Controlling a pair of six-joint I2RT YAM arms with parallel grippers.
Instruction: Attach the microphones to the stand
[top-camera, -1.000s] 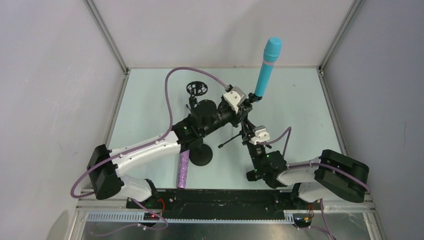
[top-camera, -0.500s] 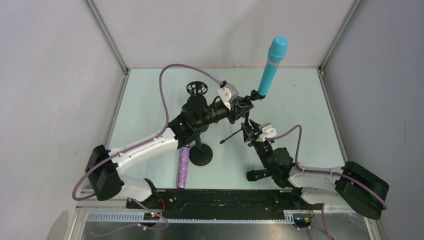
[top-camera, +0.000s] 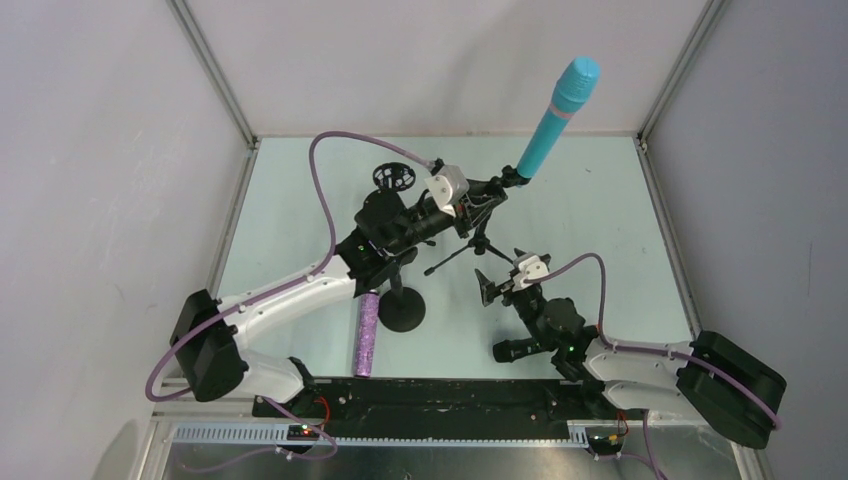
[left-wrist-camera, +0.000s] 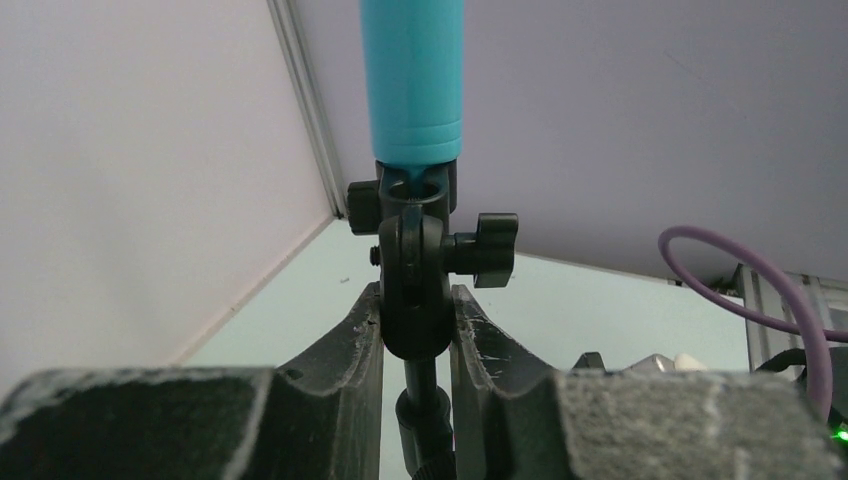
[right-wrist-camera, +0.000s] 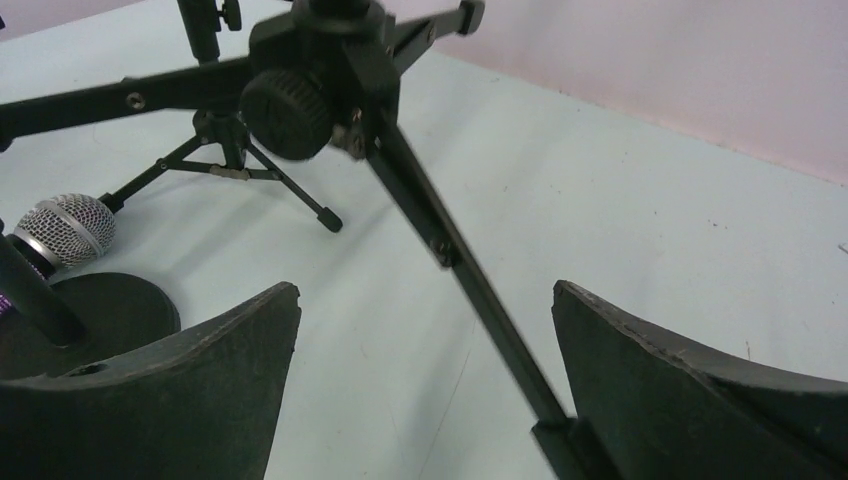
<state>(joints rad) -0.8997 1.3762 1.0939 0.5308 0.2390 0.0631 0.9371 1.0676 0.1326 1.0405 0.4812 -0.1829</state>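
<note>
Clamping left gripper (left-wrist-camera: 415, 330) on clip joint (left-wrist-camera: 412, 262) beneath cyan microphone (left-wrist-camera: 412, 80); right gripper (right-wrist-camera: 425, 310) spread apart, holding nothing. Risk: top-heavy stand (right-wrist-camera: 445, 250) tipping toward far edge, lacking right-side support.

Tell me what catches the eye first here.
The blue microphone slants up over the far side of the table, seated in the stand. The left pincer clamps the stand below it; the right pincer gapes open near the stand's legs. A purple microphone lies by the near edge.

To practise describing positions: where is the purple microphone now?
In the top view, the purple microphone lies flat near the table front edge, left of centre, beside the round black base.
</note>
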